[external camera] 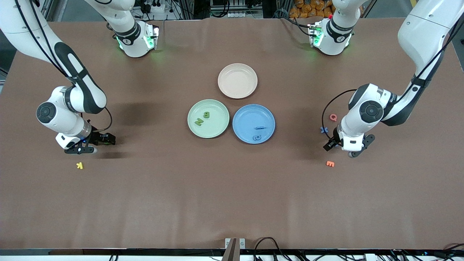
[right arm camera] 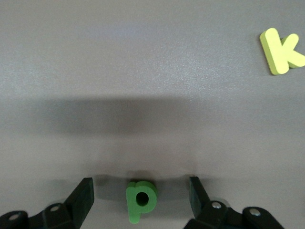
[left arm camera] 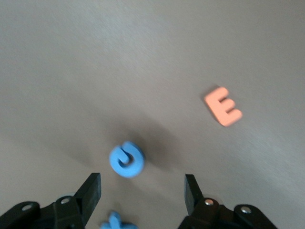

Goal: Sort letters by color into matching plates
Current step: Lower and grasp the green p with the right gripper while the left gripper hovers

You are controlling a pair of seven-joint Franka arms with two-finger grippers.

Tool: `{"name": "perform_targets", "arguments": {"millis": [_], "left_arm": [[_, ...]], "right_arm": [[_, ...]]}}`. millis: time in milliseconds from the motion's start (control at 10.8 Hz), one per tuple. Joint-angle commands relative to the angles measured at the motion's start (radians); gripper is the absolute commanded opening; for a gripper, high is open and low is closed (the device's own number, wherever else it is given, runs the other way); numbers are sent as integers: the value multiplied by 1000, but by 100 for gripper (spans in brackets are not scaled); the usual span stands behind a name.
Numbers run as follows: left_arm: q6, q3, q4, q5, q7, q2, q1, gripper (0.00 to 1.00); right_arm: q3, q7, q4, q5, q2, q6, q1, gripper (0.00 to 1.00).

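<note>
Low over the bench (external camera: 232, 203), right gripper (right arm camera: 140, 198) spread, green p (right arm camera: 140, 200) lying between its fingers, seen only in the right wrist view, left gripper (left arm camera: 143, 193) spread just beside the blue letter (left arm camera: 126, 159), hidden in the front view.

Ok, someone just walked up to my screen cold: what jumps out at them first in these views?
Probably the three plates mid-table: the pale green plate holding two green letters, the blue plate holding two blue ones, and a beige-pink plate beside them, toward the robots' bases. Then the two arms low at each end: the right gripper open around a green P, the left gripper open just over a blue letter.
</note>
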Motion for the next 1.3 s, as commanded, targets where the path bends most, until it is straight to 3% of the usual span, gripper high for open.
{"name": "perform_targets", "arguments": {"millis": [0,370,648,1203], "left_arm": [[28,-8,-36,71,1,-23,44,79],[63,-8,-53,83,1,-14,44,78],[138,-9,-79,111,9,-19,82,79],[193,-9,-108,113,22,-4,104,80]], "right_arm": [[15,-1,-23,-23,-6,20,-21,74],[15,-2,-30,-24,-15,19,-23,62],[15,-4,-30,-24,-15,19,-23,37],[15,-4,-29,-24,-15,19,-19,25]]}}
